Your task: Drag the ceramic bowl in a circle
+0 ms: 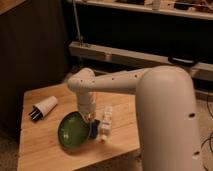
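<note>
The ceramic bowl (73,132), wide and glossy green with a darker rim, hangs tilted from the gripper over the wooden table (40,152) toward its front middle. My white arm reaches in from the right and bends down over the bowl. The gripper (89,119) is at the bowl's right rim, shut on that rim. Its fingertips are mostly hidden by the wrist and the bowl's edge.
A white paper cup (44,107) with a dark inside lies on its side at the table's left. A blue and white object (101,129) lies just right of the bowl, close to the gripper. A metal rail (150,59) and dark shelving stand behind the table.
</note>
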`<move>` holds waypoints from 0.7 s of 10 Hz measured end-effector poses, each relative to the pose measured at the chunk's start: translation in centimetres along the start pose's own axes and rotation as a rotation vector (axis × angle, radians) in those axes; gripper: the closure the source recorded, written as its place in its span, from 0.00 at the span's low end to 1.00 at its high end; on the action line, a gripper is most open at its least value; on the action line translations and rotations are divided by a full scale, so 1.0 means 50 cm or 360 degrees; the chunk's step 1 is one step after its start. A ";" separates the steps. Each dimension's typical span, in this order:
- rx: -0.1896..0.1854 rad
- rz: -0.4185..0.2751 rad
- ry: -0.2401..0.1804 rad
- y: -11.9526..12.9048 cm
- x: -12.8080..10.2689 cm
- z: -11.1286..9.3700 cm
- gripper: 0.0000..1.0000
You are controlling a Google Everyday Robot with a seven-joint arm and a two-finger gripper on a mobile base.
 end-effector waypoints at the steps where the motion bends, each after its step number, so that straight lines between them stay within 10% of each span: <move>1: -0.0001 -0.0039 -0.0012 -0.007 -0.029 -0.003 0.94; 7: 0.0075 -0.0360 -0.0107 -0.230 -0.160 0.055 0.94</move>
